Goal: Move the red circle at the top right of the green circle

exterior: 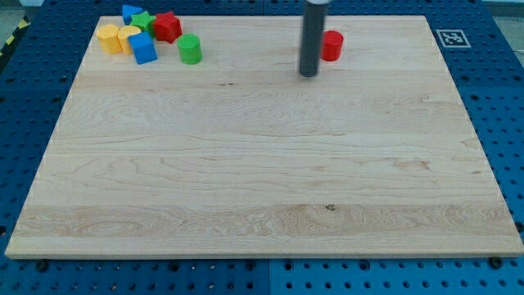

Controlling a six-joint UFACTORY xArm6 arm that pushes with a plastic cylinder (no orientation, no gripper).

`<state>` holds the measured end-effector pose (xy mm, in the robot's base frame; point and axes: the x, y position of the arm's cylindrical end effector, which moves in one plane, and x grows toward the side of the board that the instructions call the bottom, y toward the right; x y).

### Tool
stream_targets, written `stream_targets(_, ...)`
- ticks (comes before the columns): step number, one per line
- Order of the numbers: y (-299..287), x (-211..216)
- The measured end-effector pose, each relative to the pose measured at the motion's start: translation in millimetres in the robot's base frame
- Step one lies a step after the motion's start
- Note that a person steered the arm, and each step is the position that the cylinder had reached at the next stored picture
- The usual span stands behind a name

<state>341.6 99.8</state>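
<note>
Nearest the camera runs the front edge of the wooden board [246,246], pale maple-like planks with fine grain lines and a small dark knot low in the middle; it rests on a blue perforated base [24,164], and a square marker tag [449,38] sits at the board's top right corner

Further up, my tip [308,74] comes down as a straight dark matt rod, upright, with nothing gripped since it has no means to grip; it is moving at board height. The red circle [331,45] sits just to the view's right of the rod and slightly above the tip, partly hidden behind the shaft, so whether they touch I cannot tell. It is a short glossy plastic cylinder with no long axis to speak of, so it should slide evenly from any side

The green circle [190,49], a similar stubby cylinder, lies well apart to the view's left, at about the same height on the board. The relation that matters: the red circle is on the far side of my tip from its goal, so I judge the tip must get round to the red circle's right before pushing leftward

Beyond the green circle a cluster crowds the top left corner: a red block [168,26], a green star-like block [144,20], a blue block [143,49], a smaller blue block [129,12], a yellow block [127,36] and an orange block [109,38], all smooth plastic, several touching
</note>
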Motion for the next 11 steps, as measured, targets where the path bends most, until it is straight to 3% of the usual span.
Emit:
stream_targets(1,72,-28)
stream_targets(2,74,-70)
stream_targets(5,71,-61)
stream_targets(7,27,-60)
stream_targets(11,-126,-61)
